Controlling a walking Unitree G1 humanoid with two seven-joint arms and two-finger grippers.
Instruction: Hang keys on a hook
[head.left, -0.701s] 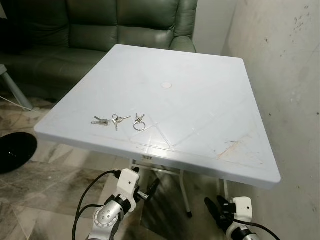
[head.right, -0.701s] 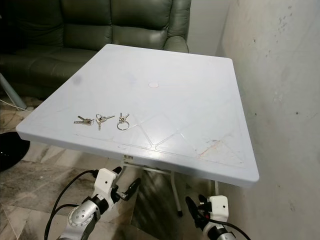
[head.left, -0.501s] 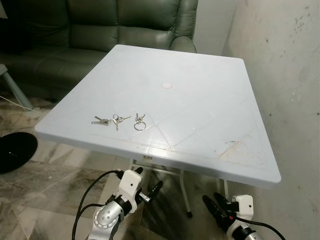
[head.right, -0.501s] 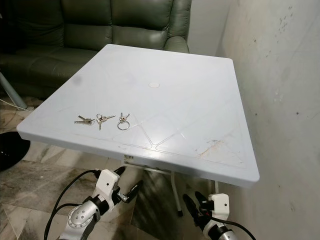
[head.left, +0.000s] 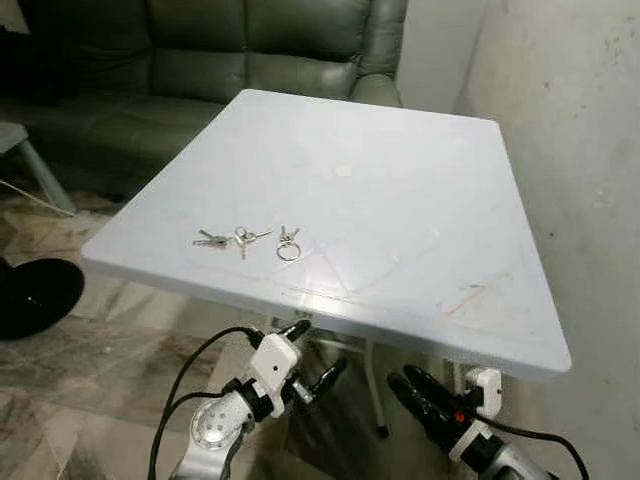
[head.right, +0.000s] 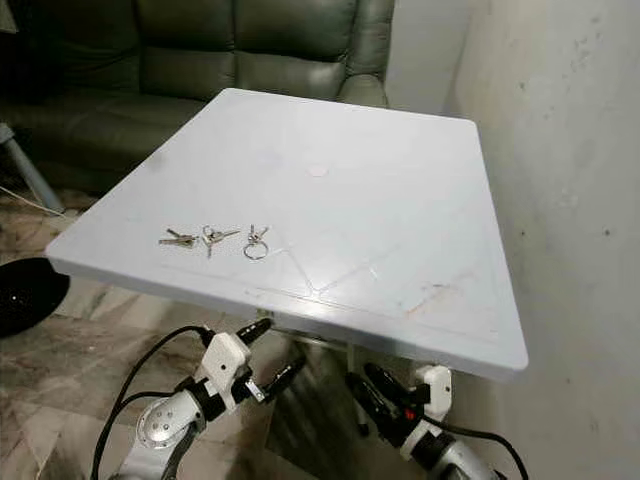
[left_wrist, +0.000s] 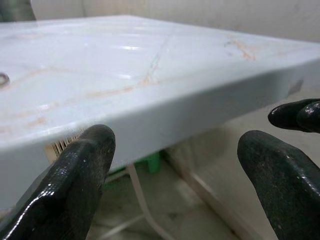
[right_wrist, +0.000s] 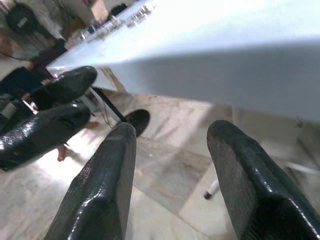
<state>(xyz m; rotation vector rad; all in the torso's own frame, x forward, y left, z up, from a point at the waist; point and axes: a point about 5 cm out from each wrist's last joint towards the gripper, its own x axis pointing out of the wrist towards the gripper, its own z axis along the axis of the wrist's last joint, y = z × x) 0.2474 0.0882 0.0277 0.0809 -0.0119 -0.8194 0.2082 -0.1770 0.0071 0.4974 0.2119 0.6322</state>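
Observation:
Three small sets of keys lie in a row near the front left of the white table (head.left: 400, 200): one bunch (head.left: 210, 240), a second (head.left: 243, 237), and a third on a ring (head.left: 288, 245). Both grippers hang below the table's front edge, apart from the keys. My left gripper (head.left: 315, 352) is open under the edge, its fingers (left_wrist: 75, 185) spread wide with nothing between them. To its right my right gripper (head.left: 415, 388) is open too, and its fingers (right_wrist: 100, 190) point under the tabletop toward the left gripper.
A dark green sofa (head.left: 200, 60) stands behind the table. A rough pale wall (head.left: 580, 150) runs along the right side. A black round object (head.left: 35, 295) sits on the marble floor at the left. Table legs (head.left: 372, 385) stand between the grippers.
Both grippers have risen closer to the table's front edge, and the right one has reached further forward. The view has shifted slightly. The keys lie as before.

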